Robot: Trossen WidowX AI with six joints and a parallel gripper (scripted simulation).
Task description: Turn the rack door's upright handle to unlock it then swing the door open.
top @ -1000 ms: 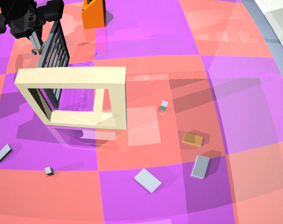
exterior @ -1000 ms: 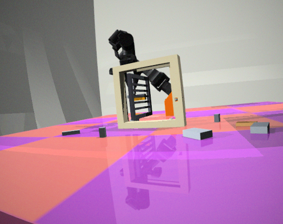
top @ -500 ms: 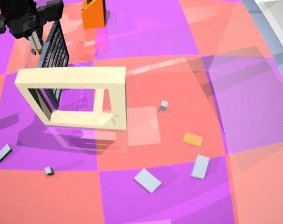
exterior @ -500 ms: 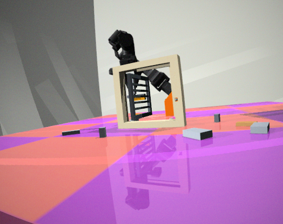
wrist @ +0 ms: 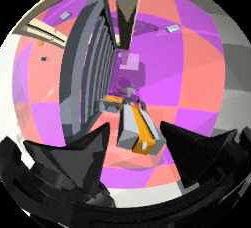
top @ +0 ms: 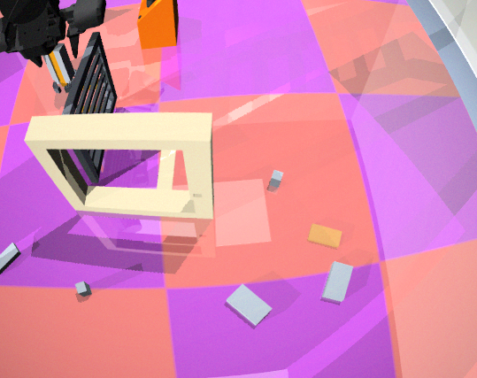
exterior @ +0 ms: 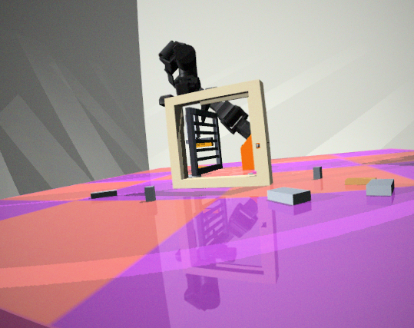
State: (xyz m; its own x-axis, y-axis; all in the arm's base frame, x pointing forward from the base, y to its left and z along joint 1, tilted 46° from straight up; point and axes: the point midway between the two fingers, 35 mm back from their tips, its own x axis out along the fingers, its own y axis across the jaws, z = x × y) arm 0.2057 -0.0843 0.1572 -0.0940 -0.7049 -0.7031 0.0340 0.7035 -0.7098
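Above the checkered surface, the arm reaches down, its tool open around the handle.Above the checkered surface (top: 260,58) (exterior: 84,239) (wrist: 200,75), the arm (top: 27,3) (exterior: 185,62) reaches down, its tool (top: 57,59) (exterior: 201,125) (wrist: 135,125) open astride the handle (top: 57,66) (exterior: 204,144) (wrist: 142,131).

On the tabletop (top: 119,333) (exterior: 84,246), two pale flat blocks (top: 249,305) (exterior: 289,196) lie near an orange block (top: 325,235) (exterior: 360,181), with a small gray block (top: 275,179) (exterior: 317,173) standing farther off.

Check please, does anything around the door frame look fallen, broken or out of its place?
Nothing stands out. The cream frame stands upright and looks whole, the dark slatted door hangs open, and the small blocks lie scattered, with no visible damage.
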